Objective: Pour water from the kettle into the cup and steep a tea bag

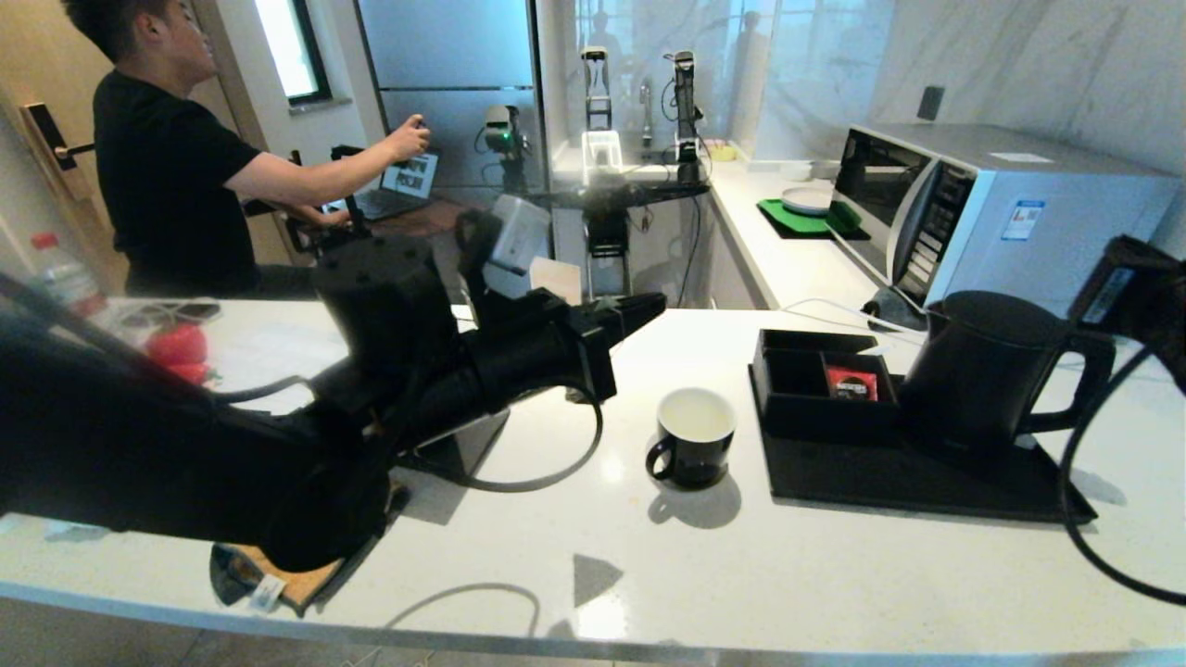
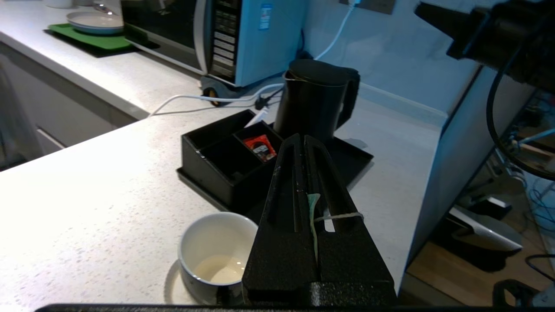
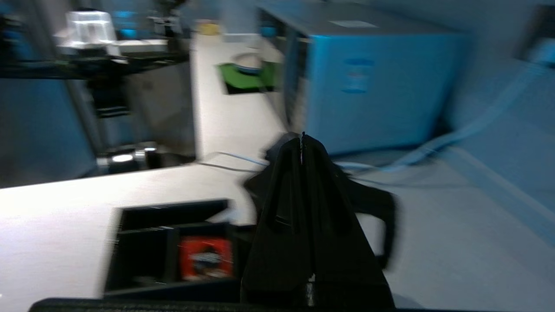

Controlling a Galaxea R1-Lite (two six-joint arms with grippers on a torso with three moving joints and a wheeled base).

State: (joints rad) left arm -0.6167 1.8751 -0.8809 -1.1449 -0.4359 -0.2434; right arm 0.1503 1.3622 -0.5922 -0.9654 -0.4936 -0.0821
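Above the cup (image 1: 695,435) my left gripper (image 2: 303,143) pinches the tea bag (image 2: 313,216); right gripper (image 3: 302,141), pressed together, hangs over the kettle (image 1: 982,371) on its black tray (image 1: 889,482), microwave (image 1: 1001,208) behind.

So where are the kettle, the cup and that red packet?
kettle (image 1: 982,371): head view, middle of its black body.
cup (image 1: 695,414): head view, its white inside.
red packet (image 2: 260,147): left wrist view, its printed face, in the black box.

Kettle (image 1: 982,371), tall matte black, lid on, upright on the tray at 3 o'clock of the cup (image 1: 695,437), a glossy black mug with white inside holding shallow pale water (image 2: 221,269), handle toward 8 o'clock; tea bag (image 2: 313,216) pinched edge-on.
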